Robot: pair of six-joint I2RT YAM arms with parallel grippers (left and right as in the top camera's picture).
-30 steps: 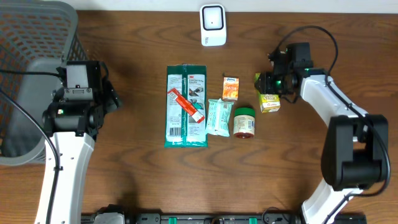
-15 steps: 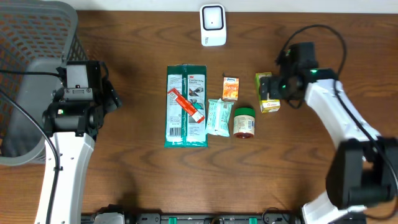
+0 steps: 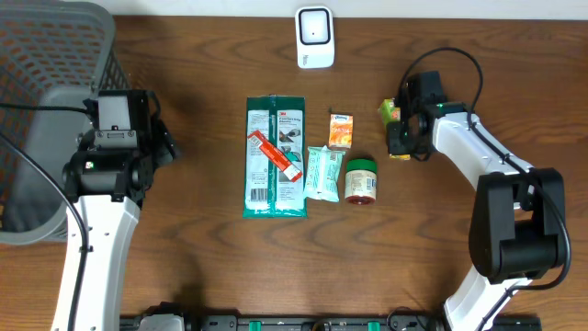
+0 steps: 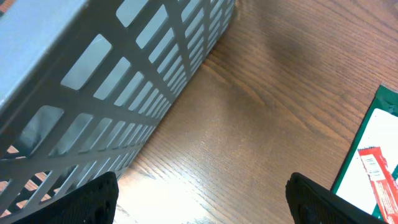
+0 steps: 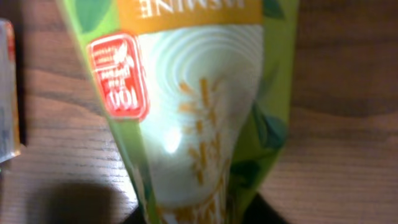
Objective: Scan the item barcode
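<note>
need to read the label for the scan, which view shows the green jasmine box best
Right wrist: the green jasmine box fills the frame, lettering and red seal legible, no barcode showing. Overhead, only its edges peek out from under the right pincer. The left wrist view misses it.

Overhead camera looked straight down over the whole counter [image 3: 202, 267]. Left wrist camera faced past left tool [image 4: 208, 208], basket [image 4: 93, 81] close ahead-left; green pack [image 4: 379, 143] shared with overhead. Right wrist camera sat very near jasmine box [image 5: 199, 93], just ahead of right tool [image 5: 205, 214].
</note>
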